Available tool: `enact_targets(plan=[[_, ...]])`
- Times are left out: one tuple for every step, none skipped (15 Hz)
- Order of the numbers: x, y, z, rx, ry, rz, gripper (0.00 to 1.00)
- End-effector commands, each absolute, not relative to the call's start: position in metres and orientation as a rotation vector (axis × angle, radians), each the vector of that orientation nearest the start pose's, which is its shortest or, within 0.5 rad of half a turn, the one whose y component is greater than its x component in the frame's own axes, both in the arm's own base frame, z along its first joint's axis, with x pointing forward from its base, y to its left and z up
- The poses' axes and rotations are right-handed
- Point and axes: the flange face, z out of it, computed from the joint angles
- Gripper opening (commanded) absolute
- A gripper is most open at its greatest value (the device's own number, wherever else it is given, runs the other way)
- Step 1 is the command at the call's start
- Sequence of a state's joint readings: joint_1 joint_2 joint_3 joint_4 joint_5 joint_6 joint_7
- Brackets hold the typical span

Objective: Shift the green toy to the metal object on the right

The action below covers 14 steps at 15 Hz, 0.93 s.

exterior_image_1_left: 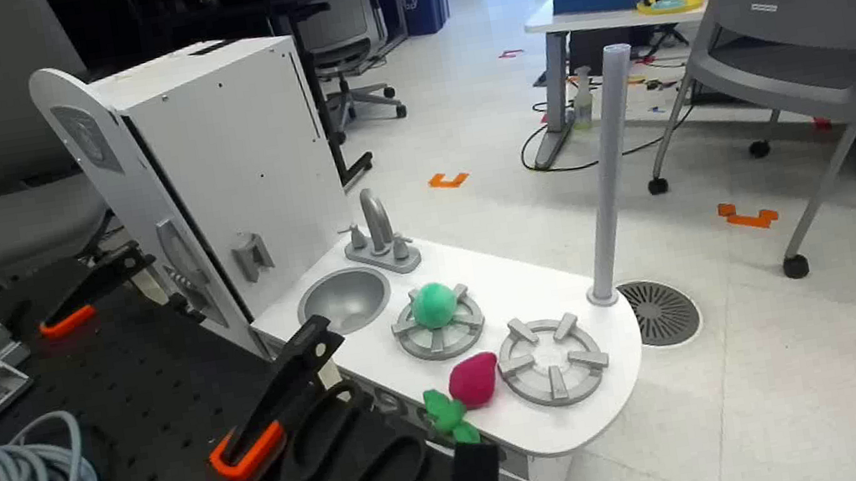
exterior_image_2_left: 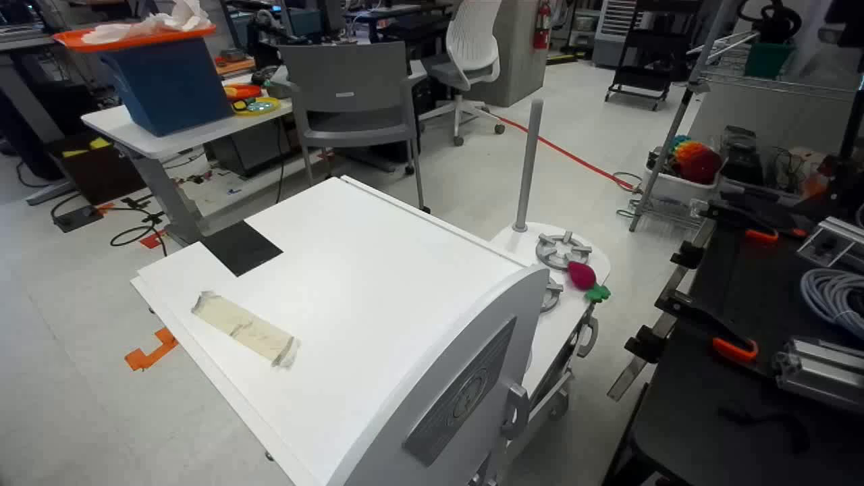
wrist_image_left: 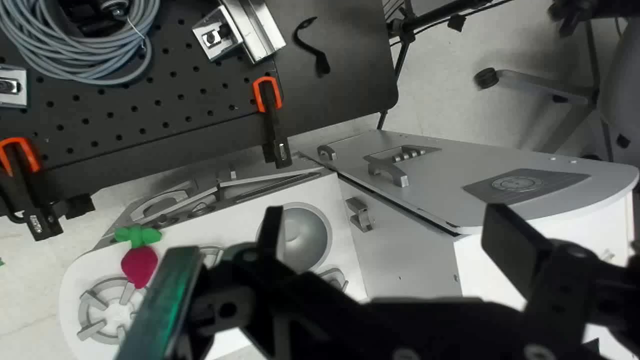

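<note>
The green toy point(exterior_image_1_left: 434, 305) is a small teal-green ball resting on the burner grate point(exterior_image_1_left: 439, 347) beside the sink. In another exterior view the white box hides it; in the wrist view the gripper hides it. The metal object on the right, a silvery grate point(exterior_image_1_left: 557, 382) with radiating spokes, bears nothing. It also shows in an exterior view point(exterior_image_2_left: 579, 249) and at lower left in the wrist view point(wrist_image_left: 93, 300). My gripper point(wrist_image_left: 382, 220) is open, with nothing between its fingers. Beyond them show the sink's edge and the grey cabinet side. Only one exterior view shows the gripper.
A pink toy point(exterior_image_1_left: 474, 380) with green leaves lies against the right grate. An upright grey post point(exterior_image_1_left: 611, 171) stands at the counter's end. A tall white cabinet point(exterior_image_1_left: 238, 158), a sink point(exterior_image_1_left: 353, 307) and a faucet point(exterior_image_1_left: 380, 235) adjoin. A black pegboard table point(exterior_image_1_left: 122, 405) holds clamps and cable.
</note>
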State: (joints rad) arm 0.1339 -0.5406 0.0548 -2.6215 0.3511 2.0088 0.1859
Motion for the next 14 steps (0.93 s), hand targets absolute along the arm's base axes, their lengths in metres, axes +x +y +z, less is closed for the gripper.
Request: enact_targets(plan=[[0.355, 0.088, 0.421, -2.86, 0.24, 0.174, 1.0], [0.355, 0.088, 0.421, -2.86, 0.24, 0.174, 1.0], [0.355, 0.088, 0.421, -2.86, 0.24, 0.174, 1.0], [0.355, 0.088, 0.421, -2.86, 0.24, 0.174, 1.0], [0.355, 0.088, 0.421, -2.86, 0.24, 0.174, 1.0], [0.355, 0.088, 0.421, -2.86, 0.24, 0.174, 1.0], [0.359, 0.087, 0.416, -2.876, 0.255, 0.149, 1.0], [0.369, 0.081, 0.403, -2.898, 0.275, 0.126, 1.0], [0.375, 0.076, 0.395, -2.914, 0.276, 0.104, 1.0], [0.386, 0.062, 0.375, -2.947, 0.254, 0.107, 1.0], [0.391, 0.055, 0.363, -2.97, 0.243, 0.101, 1.0], [0.401, 0.04, 0.341, -3.002, 0.21, 0.107, 1.0], [0.409, 0.031, 0.326, -3.027, 0.202, 0.108, 1.0], [0.422, 0.018, 0.305, -3.074, 0.202, 0.113, 1.0]])
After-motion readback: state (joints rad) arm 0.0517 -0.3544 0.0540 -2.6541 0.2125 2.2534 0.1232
